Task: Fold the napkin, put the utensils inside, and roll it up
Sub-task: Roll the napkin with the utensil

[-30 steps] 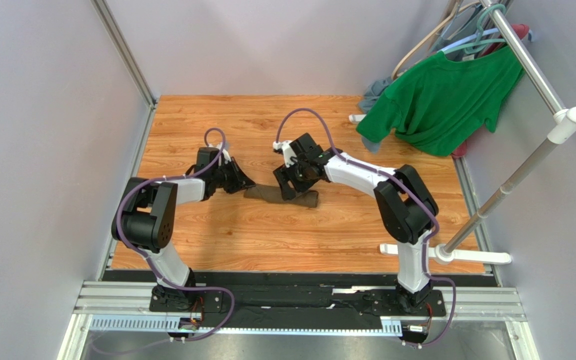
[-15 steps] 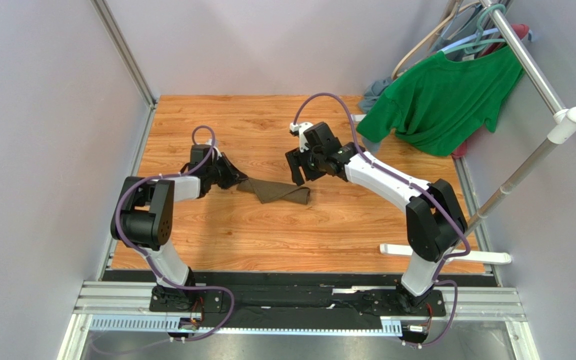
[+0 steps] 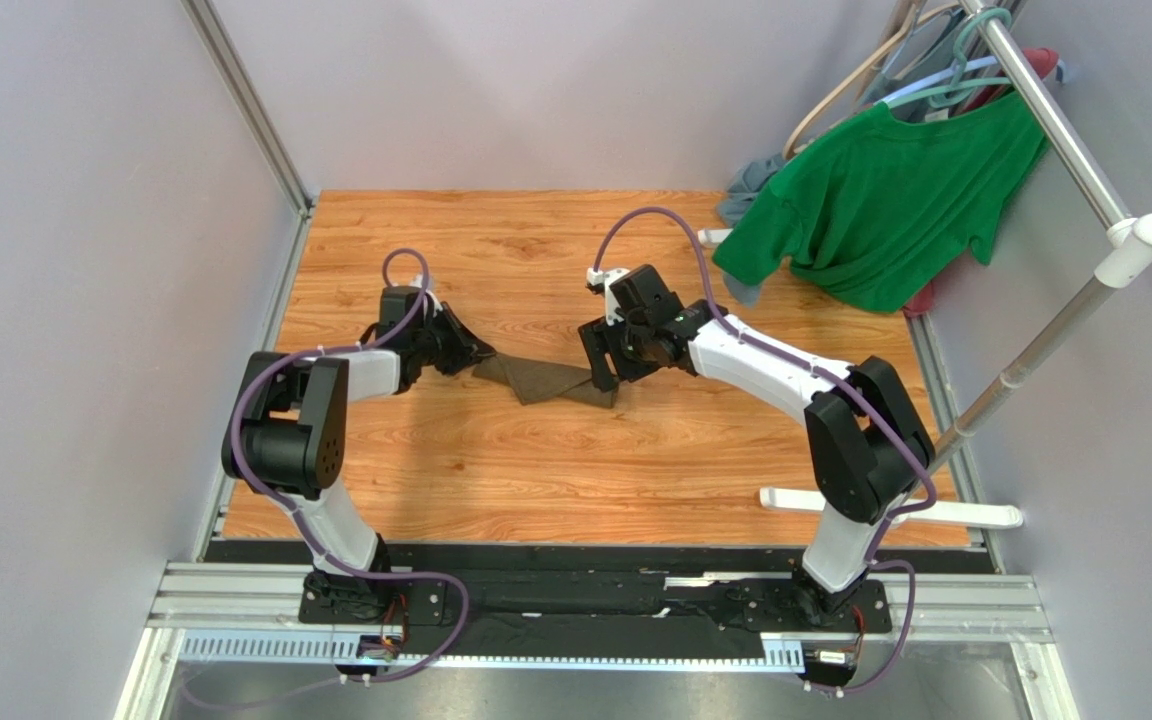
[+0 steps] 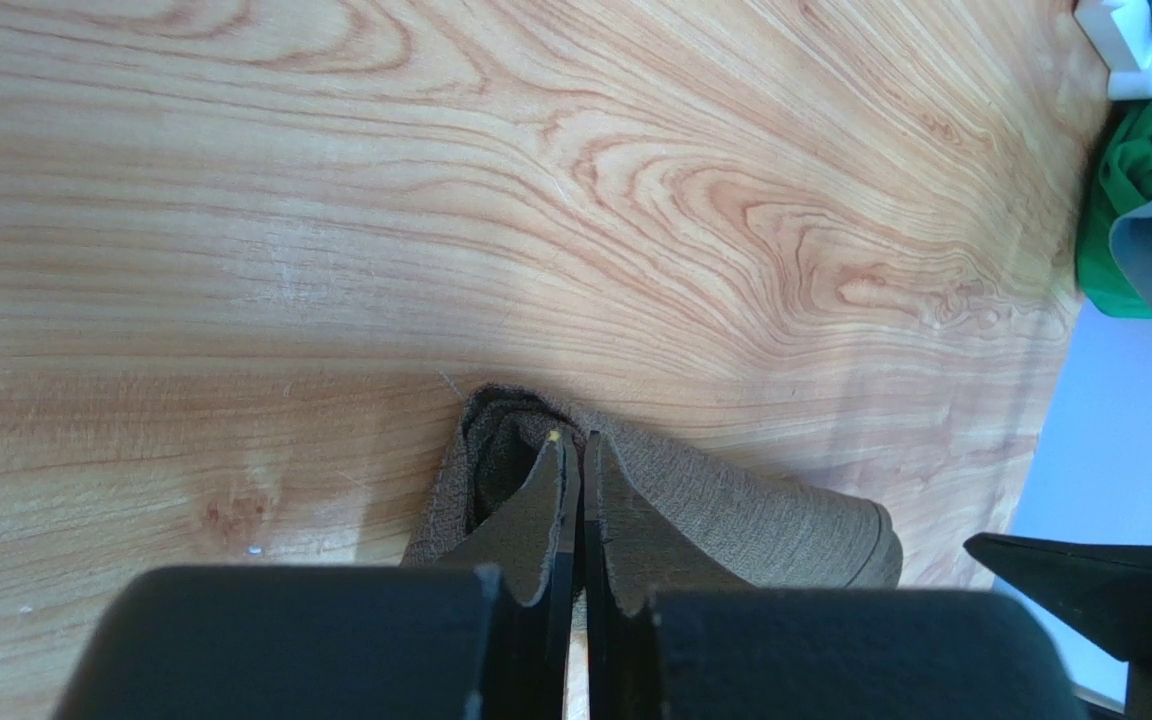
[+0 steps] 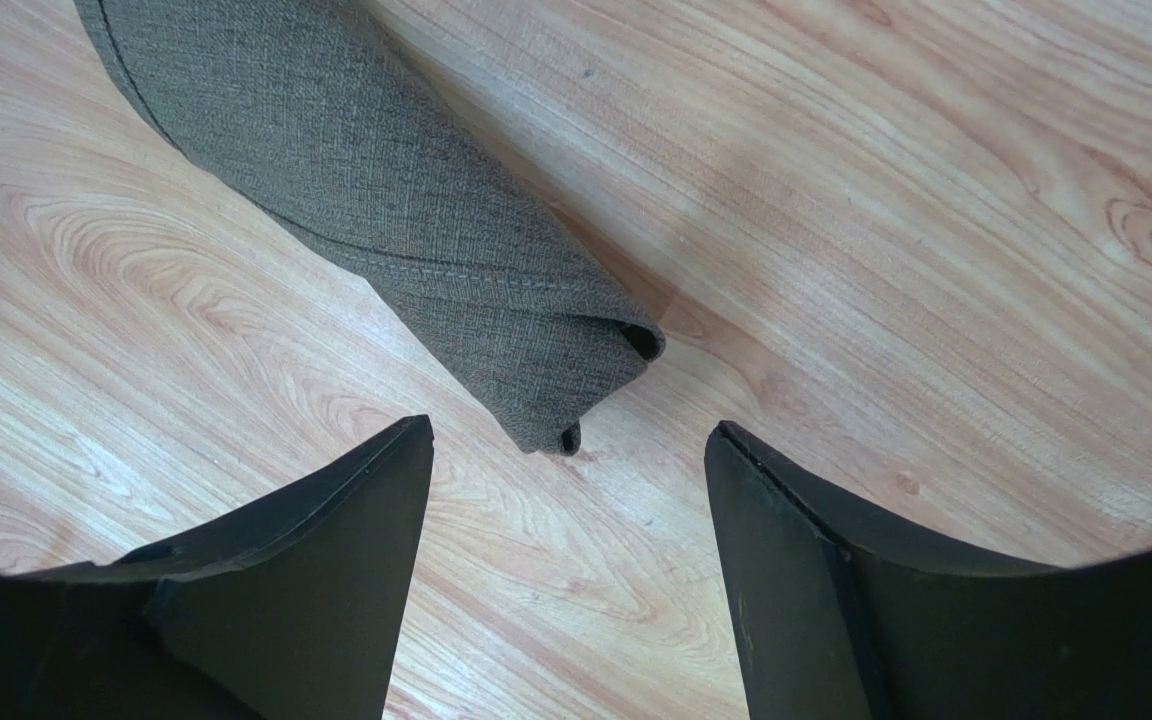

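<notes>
My left jaws pinch the rolled olive-brown fabric napkin [image 3: 540,383] at nine o'clock; my right jaws gape above its three-o'clock end.

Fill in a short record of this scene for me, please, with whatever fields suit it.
napkin: rolled up, lying on the table
left gripper: shut on one end of the roll
right gripper: open, at the roll's other end, holding nothing
utensils: none visible
background: green shirt hanging from a rack, far right

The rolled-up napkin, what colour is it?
Plain dark olive-brown napkin, no pattern; clearest in the right wrist view.
</notes>
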Controlling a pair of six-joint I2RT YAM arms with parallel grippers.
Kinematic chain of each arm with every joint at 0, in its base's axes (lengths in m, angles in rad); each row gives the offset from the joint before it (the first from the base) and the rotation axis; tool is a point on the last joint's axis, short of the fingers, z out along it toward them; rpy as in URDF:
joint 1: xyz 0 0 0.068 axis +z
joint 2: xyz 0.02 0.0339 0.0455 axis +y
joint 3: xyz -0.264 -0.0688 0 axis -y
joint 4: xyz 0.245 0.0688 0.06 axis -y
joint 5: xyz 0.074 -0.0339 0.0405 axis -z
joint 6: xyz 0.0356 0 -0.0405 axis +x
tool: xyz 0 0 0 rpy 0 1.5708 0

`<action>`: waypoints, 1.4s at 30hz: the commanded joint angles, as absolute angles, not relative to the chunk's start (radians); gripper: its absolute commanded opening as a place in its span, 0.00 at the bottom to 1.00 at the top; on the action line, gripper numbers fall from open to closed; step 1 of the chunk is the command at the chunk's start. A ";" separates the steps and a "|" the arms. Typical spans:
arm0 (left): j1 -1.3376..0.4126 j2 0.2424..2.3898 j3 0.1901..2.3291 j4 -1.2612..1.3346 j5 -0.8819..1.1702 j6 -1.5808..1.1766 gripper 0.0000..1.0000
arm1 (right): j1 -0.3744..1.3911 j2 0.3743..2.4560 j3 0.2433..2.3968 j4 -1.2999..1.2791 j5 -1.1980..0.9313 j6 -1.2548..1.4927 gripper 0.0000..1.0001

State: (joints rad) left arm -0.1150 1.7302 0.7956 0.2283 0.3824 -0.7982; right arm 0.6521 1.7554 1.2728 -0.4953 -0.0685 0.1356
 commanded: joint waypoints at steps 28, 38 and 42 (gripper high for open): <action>-0.101 1.142 0.828 -0.190 0.003 -0.635 0.99 | 0.601 1.179 0.980 -0.414 0.147 0.298 0.71; -0.103 0.847 1.018 -0.508 0.193 -0.417 0.99 | 0.597 0.816 0.812 -0.414 0.328 0.279 0.72; -0.103 0.752 0.997 -0.546 0.201 -0.348 0.99 | 0.595 0.747 0.752 -0.411 0.394 0.249 0.72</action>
